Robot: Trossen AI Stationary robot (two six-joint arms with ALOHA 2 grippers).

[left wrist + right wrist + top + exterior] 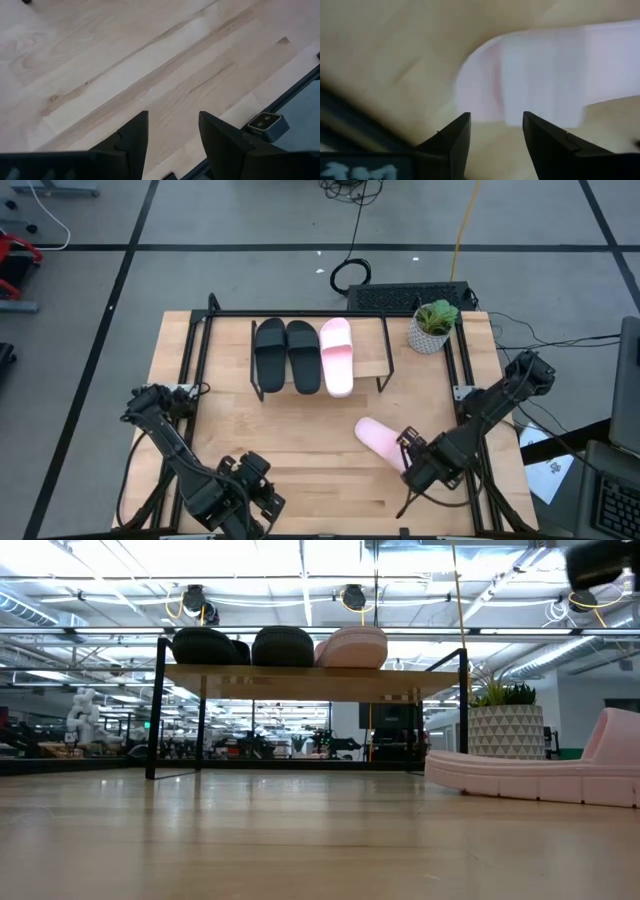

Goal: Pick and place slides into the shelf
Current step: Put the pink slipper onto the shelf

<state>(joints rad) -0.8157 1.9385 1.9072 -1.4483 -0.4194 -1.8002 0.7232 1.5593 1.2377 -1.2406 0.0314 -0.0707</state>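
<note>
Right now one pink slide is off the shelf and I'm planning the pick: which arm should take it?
The right. Its gripper hovers open beside the pink slide on the table's right half. The left gripper waits near the front edge, farther off.

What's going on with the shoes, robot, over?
Right pincer open over last pink slide on table. Left pincer open, empty, waiting at near edge. Three slides up on shelf. Nothing in the way.

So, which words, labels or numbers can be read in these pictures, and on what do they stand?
None can be read.
Slides, shelf, plant pot: no print visible.
Paper beside the table: marks too small to read.
</note>
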